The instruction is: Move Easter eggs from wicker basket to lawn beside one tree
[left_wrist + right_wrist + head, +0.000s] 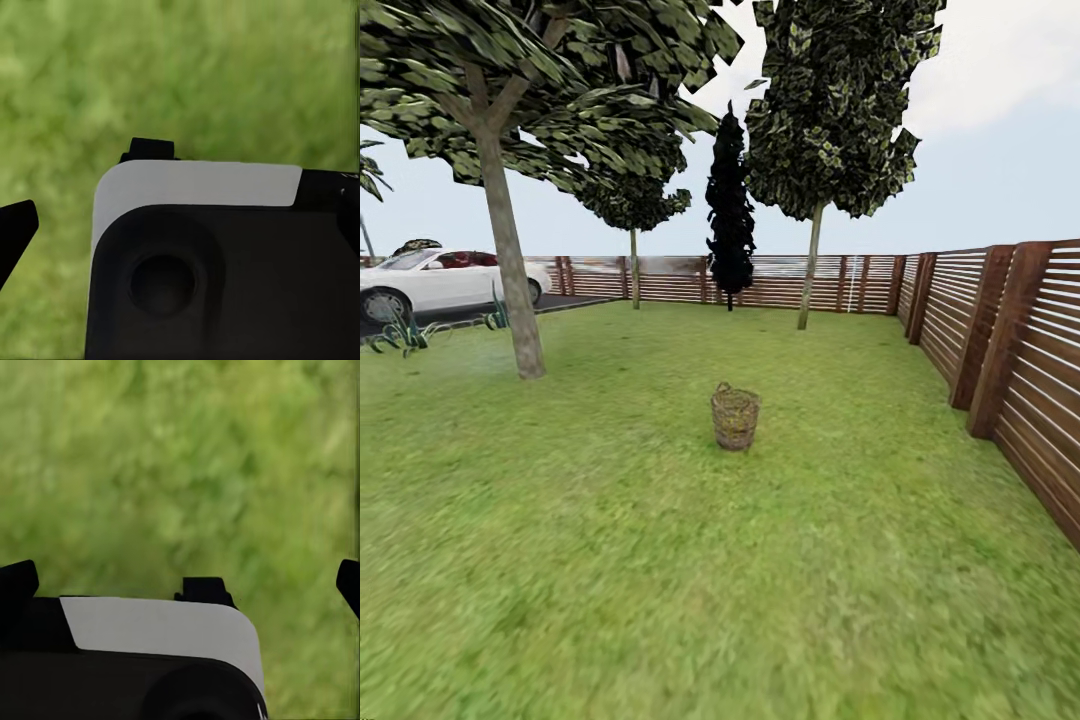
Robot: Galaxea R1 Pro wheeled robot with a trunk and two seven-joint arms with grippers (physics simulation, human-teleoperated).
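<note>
The wicker basket [735,417] stands upright on the lawn [610,560], a little below the middle of the head view, well apart from everything else. Its thin handle arches over the rim; what lies inside is too small to tell from here. To the upper left of it rises a tree [510,250] with a thick grey-brown trunk and a dark leafy crown spreading over the upper left corner. Further back, near the fence [1000,340], stand a smaller tree [633,265], a narrow dark cypress [730,215] and another leafy tree [812,250]. The slatted brown fence runs along the back and down the right edge of the frame. A white car [430,280] sits at the left edge, with spiky plants [405,335] just in front of it.

In the left wrist view a black fingertip of the left tool [16,229] shows at the left edge over blurred grass, beside a black and white part of the robot's body [210,262]. In the right wrist view the right tool [184,577] has dark fingertips at both side edges, spread wide and holding nothing. Whether the left one is spread I cannot tell.
</note>
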